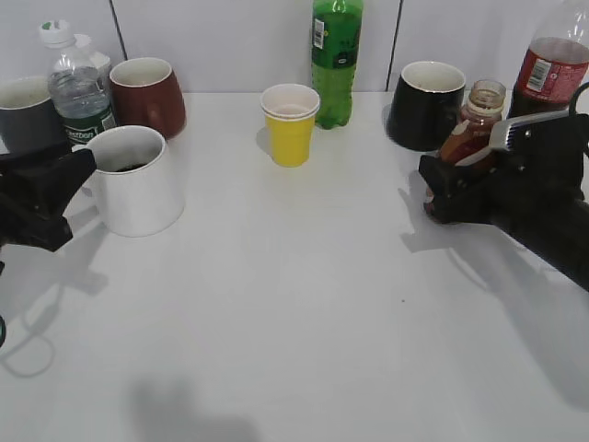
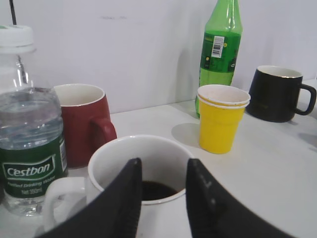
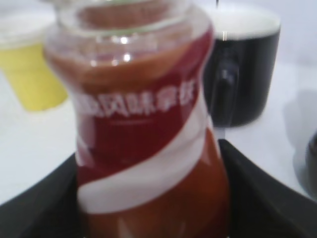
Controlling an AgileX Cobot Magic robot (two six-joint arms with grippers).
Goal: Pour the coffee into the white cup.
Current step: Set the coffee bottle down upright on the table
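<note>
The white cup (image 1: pixel 138 193) stands at the left with a little dark liquid in its bottom; it also shows in the left wrist view (image 2: pixel 171 148). My left gripper (image 1: pixel 74 198) (image 2: pixel 163 166) is open and empty, close to the cup on its handle side. The coffee bottle (image 1: pixel 474 120) (image 3: pixel 148 129) is an uncapped glass bottle with a red and white label and brown liquid. It is upright at the right. My right gripper (image 1: pixel 442 189) (image 3: pixel 148 213) is shut on its lower body, one finger on each side.
A water bottle (image 1: pixel 78 87), a red mug (image 1: pixel 152 97) and a grey mug (image 1: pixel 23 115) stand behind the white cup. A yellow paper cup (image 1: pixel 291 124) and a green bottle (image 1: pixel 336 60) stand mid-back. A black mug (image 1: pixel 423 106) and a cola bottle (image 1: pixel 552 64) stand by the coffee bottle.
</note>
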